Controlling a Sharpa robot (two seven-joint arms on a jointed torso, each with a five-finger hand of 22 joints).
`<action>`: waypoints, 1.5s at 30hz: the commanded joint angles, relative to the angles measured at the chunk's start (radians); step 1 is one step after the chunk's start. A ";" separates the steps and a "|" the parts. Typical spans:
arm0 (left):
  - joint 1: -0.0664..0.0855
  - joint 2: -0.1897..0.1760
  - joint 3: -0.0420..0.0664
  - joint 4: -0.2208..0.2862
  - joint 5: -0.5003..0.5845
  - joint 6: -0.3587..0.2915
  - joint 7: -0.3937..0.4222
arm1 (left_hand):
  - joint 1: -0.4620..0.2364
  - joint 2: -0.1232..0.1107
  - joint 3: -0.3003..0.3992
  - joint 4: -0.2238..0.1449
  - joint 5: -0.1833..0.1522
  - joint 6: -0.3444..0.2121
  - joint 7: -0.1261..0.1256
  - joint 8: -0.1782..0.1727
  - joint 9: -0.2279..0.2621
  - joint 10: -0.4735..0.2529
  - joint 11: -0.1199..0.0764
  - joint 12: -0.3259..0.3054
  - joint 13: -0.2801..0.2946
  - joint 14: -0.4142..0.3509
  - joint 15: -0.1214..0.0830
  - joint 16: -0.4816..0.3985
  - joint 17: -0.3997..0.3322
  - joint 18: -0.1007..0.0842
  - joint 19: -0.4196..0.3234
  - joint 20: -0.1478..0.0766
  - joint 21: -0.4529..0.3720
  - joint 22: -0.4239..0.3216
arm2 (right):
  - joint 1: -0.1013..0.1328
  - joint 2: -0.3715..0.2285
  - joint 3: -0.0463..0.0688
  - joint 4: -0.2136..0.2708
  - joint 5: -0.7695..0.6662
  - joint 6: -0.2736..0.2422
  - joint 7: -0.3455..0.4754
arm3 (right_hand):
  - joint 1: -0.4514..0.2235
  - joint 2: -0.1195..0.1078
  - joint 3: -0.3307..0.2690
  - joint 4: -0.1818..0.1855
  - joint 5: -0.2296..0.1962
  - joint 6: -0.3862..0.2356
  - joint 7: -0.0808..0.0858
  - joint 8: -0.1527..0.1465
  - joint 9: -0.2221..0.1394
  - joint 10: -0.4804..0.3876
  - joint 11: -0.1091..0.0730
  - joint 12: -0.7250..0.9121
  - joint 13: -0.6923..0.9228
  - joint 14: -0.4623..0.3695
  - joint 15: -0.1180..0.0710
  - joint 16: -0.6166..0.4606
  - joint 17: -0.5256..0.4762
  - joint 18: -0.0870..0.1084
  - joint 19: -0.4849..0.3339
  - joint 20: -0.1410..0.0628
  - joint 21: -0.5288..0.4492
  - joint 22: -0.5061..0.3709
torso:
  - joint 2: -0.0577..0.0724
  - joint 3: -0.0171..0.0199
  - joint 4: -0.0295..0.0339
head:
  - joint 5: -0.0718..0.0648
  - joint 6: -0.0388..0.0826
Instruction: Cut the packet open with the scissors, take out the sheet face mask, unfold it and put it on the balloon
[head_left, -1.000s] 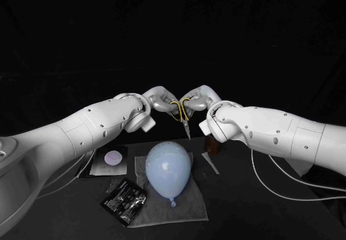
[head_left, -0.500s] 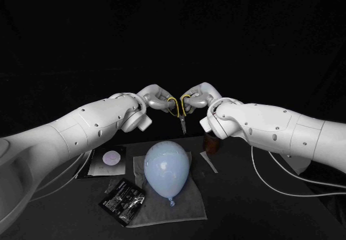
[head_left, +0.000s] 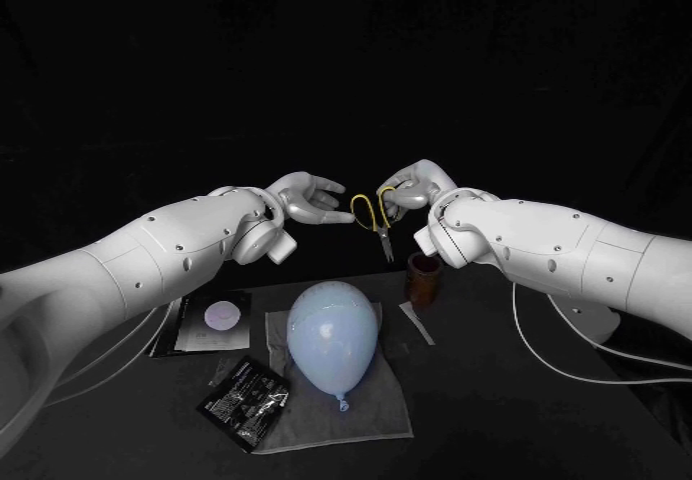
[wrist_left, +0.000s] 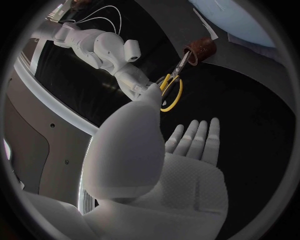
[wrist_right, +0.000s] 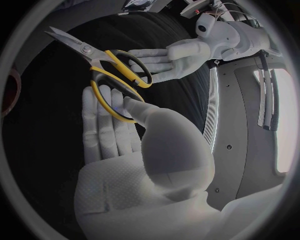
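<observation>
– At the near left of the bench (head_left: 505, 420), is that the packet (head_left: 248, 400)?
– Yes. It's black, flat and uncut, lying against the left edge of the grey cloth (head_left: 361, 420) that carries the balloon (head_left: 335, 335). Both hands are well apart from it.
– And the left hand (head_left: 300, 197)?
– Raised over the far side of the bench, holding nothing. Its fingers (wrist_left: 199, 135) are straight and side by side, reaching right toward the scissors (head_left: 378, 218). The tips are just beside the yellow loops, but I cannot tell whether one touches.
– So which hand has the scissors?
– The right hand (head_left: 415, 185). Its thumb goes through one loop and its fingers lie flat behind the handles. The blades point down, closed or nearly so, near the brown cup (head_left: 424, 280) that stands right of the balloon.
– Which step is this, then?
– A handover, I'd judge: leaving the scissors in the right hand. Nothing is cut.
– And next?
– The right hand needs to take the scissors, blades down, to the brown cup. The left hand should draw back to the left, empty.
</observation>
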 joint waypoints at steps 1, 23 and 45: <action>0.001 -0.007 0.001 0.004 0.061 0.054 0.013 | 0.000 -0.013 -0.012 0.001 0.004 -0.013 0.122 -0.003 -0.005 -0.033 0.003 0.001 0.001 -0.050 0.005 -0.002 -0.019 -0.009 -0.052 0.002 -0.004 -0.004 | 0.002 0.005 0.001 -0.033 -0.030 0.039 -0.004 | -0.003 0.007 0.033 -0.034 0.003 0.008 0.000 0.002 0.026 0.039 -0.031 0.006 0.001 0.000 -0.008 -0.002 0.001 0.024 -0.009 0.001 0.007 0.001 | 0.002 0.0004 0.0022 | -0.004 -0.003; -0.001 -0.200 0.003 0.192 0.344 -0.061 0.084 | -0.030 0.112 0.129 -0.014 -0.015 0.361 0.112 0.194 0.133 0.293 -0.078 0.177 0.014 0.413 -0.087 0.201 0.104 0.110 0.343 -0.004 0.123 0.039 | -0.001 0.006 0.002 -0.238 -0.057 0.025 0.029 | -0.003 0.007 0.035 -0.036 0.003 0.008 0.000 0.002 0.027 0.039 -0.031 0.005 0.001 -0.001 -0.009 -0.003 0.002 0.025 -0.011 0.001 0.008 0.002 | 0.003 0.0002 0.0022 | -0.029 -0.016; -0.007 -0.347 0.003 0.379 0.438 -0.100 0.130 | -0.035 0.113 0.143 -0.015 -0.015 0.379 0.109 0.208 0.127 0.318 -0.083 0.180 0.012 0.431 -0.094 0.212 0.111 0.115 0.364 -0.006 0.130 0.037 | -0.055 0.041 0.002 -0.314 -0.074 0.018 0.056 | -0.004 0.007 0.037 -0.038 0.003 0.008 0.001 0.001 0.028 0.039 -0.030 0.005 0.001 -0.001 -0.008 -0.004 0.003 0.026 -0.012 0.002 0.010 0.004 | 0.012 0.0024 0.0028 | -0.028 -0.032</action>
